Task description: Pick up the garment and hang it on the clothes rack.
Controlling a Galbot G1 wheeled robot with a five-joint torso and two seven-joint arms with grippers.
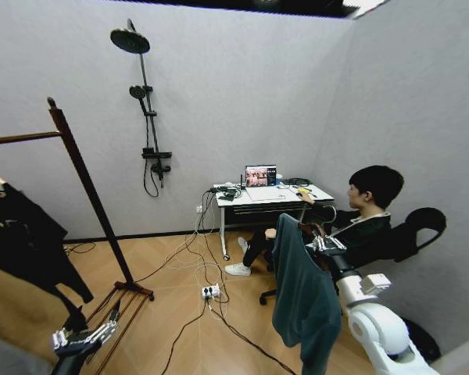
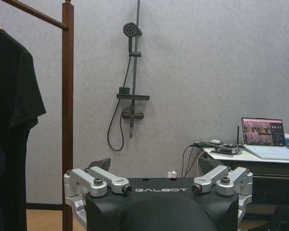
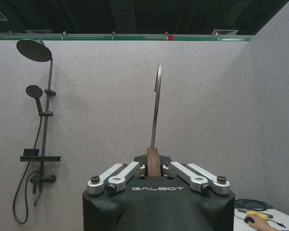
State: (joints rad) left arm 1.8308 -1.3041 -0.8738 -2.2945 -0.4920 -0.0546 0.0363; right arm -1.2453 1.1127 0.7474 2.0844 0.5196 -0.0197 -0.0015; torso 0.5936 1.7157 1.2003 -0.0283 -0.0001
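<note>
Soft matt cloth garment (image 1: 303, 301); polished wooden rack (image 1: 90, 195)

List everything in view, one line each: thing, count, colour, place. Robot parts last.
garment: one, dark teal, hanging from the right gripper at right
hanger: one, wooden with metal hook, clamped upright in the right gripper
clothes rack: one, reddish-brown, at left
black top: one, hung on the rack
shower set: one, black, on the back wall
desk: one, white, by the back wall
laptop: one, open, on the desk
power strip: one, white, on the floor
left gripper: fingers open, low beside the rack base
right gripper: fingers shut on the hanger
</note>
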